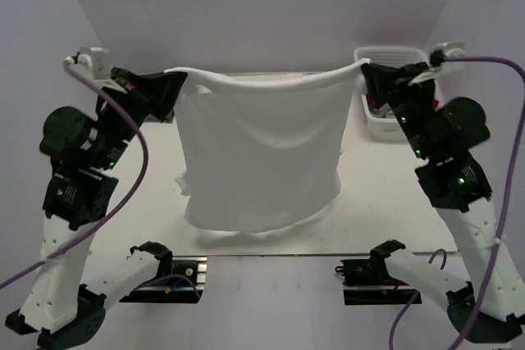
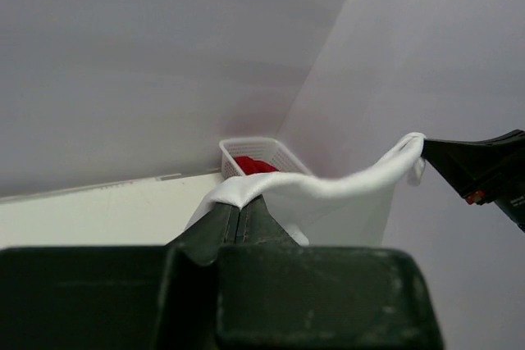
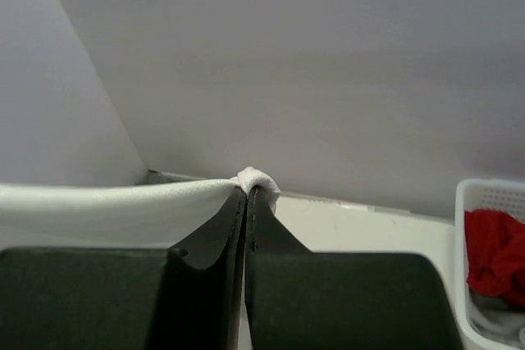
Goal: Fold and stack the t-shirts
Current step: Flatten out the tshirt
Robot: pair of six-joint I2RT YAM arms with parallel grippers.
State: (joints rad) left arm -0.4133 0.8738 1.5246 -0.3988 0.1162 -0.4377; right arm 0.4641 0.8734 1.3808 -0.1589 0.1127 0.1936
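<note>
A white t-shirt hangs stretched in the air between my two grippers, its top edge taut and its lower part draping down to the table. My left gripper is shut on its left top corner, seen in the left wrist view with the white t-shirt running off to the right. My right gripper is shut on its right top corner, seen in the right wrist view with the cloth stretching left.
A white basket stands at the back right behind the right arm; red cloth and grey cloth lie in it. It also shows in the left wrist view. Pale grey walls enclose the table at the back and sides.
</note>
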